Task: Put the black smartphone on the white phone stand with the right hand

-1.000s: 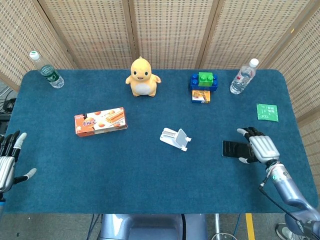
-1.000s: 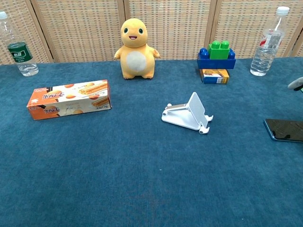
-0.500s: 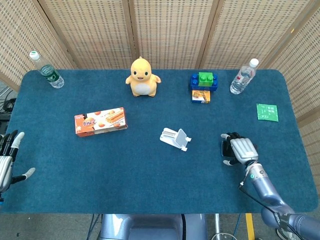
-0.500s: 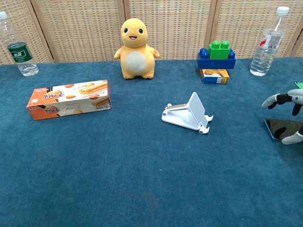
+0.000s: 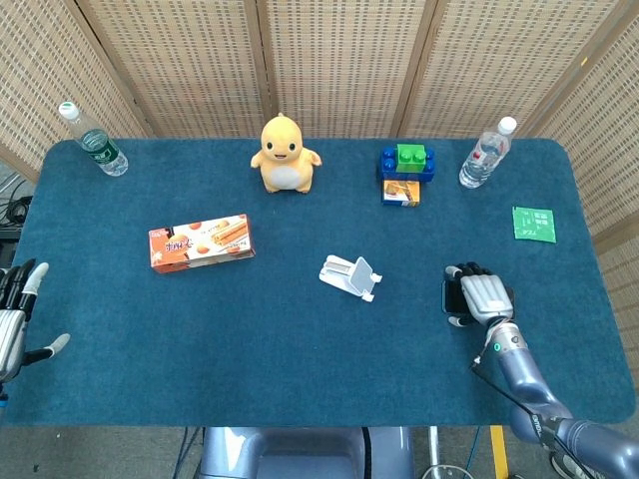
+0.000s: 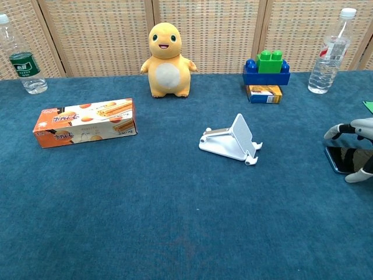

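The black smartphone (image 5: 451,295) (image 6: 344,158) lies flat on the blue cloth at the right. My right hand (image 5: 482,295) (image 6: 359,150) hovers low over it, palm down. Its fingers (image 6: 337,130) arch past the phone's far edge and the thumb sits at the near edge. The phone is still on the cloth, and I cannot see whether the fingers touch it. The white phone stand (image 5: 349,275) (image 6: 231,140) sits empty near the middle, to the left of the phone. At the table's left edge, my left hand (image 5: 14,321) holds nothing, its fingers spread.
An orange biscuit box (image 5: 201,241) lies at the left. At the back stand a yellow plush toy (image 5: 285,154), a blue and green brick stack behind a small orange box (image 5: 405,172), and two water bottles (image 5: 485,153) (image 5: 92,139). A green packet (image 5: 533,224) lies far right.
My right hand has slid left along the phone and come down over it, so its fingers now frame the phone's edges. The phone, the stand and my left hand have not moved.
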Controlling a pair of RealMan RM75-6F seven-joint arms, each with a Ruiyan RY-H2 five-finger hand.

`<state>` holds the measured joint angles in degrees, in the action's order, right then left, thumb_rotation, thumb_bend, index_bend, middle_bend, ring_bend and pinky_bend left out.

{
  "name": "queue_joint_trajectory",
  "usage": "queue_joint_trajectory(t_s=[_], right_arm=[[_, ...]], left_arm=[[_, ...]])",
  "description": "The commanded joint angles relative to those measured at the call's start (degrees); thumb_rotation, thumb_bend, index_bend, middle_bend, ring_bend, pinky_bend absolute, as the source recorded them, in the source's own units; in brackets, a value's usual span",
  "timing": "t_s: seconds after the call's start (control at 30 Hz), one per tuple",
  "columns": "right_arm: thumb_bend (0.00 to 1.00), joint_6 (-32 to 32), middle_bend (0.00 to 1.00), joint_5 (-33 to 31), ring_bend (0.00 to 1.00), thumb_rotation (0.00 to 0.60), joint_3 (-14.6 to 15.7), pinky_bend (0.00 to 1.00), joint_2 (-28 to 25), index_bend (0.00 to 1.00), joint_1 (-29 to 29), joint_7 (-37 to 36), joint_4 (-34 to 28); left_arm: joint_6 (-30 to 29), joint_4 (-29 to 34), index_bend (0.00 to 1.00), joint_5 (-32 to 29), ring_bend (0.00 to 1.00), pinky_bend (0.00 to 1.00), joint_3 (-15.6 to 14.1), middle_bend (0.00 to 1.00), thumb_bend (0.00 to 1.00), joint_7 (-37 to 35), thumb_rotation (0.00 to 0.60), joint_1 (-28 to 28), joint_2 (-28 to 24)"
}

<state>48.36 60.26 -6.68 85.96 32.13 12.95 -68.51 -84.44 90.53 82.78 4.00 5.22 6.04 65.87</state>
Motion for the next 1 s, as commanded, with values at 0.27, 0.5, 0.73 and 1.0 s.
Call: queue_joint_trajectory(t_s=[0.27, 0.5, 0.73, 1.0], right_arm=[[0.00, -0.89, 0.17, 1.03, 0.09, 0.600, 0.34, 0.16, 1.03, 0.19, 0.02, -1.45, 2.05], [0.17, -2.21, 0.30, 1.81, 0.21, 0.600, 0.86, 0.24, 2.19, 0.29, 0.12, -2.32, 4.95], [0.45, -2.67, 0.56, 4.75, 0.48, 0.600, 1.32, 0.51, 2.35, 0.48, -0.22, -6.35, 6.83], [0.51, 2.44, 0.56, 10.43, 0.48, 0.600, 1.44, 0.51, 0.49, 0.49, -1.66, -11.95, 5.08]], left_arm=[[0.26, 0.01, 0.00, -0.21, 0.00, 0.00, -0.03, 0.00, 0.00, 0.46, 0.600, 0.11, 0.21], [0.43, 0.14, 0.00, -0.28, 0.00, 0.00, -0.07, 0.00, 0.00, 0.57, 0.600, 0.18, 0.20], [0.59, 0.22, 0.00, -0.35, 0.00, 0.00, -0.07, 0.00, 0.00, 0.55, 0.600, 0.26, 0.16], [0.56, 0.46, 0.00, -0.31, 0.00, 0.00, -0.10, 0.00, 0.00, 0.77, 0.600, 0.29, 0.16]])
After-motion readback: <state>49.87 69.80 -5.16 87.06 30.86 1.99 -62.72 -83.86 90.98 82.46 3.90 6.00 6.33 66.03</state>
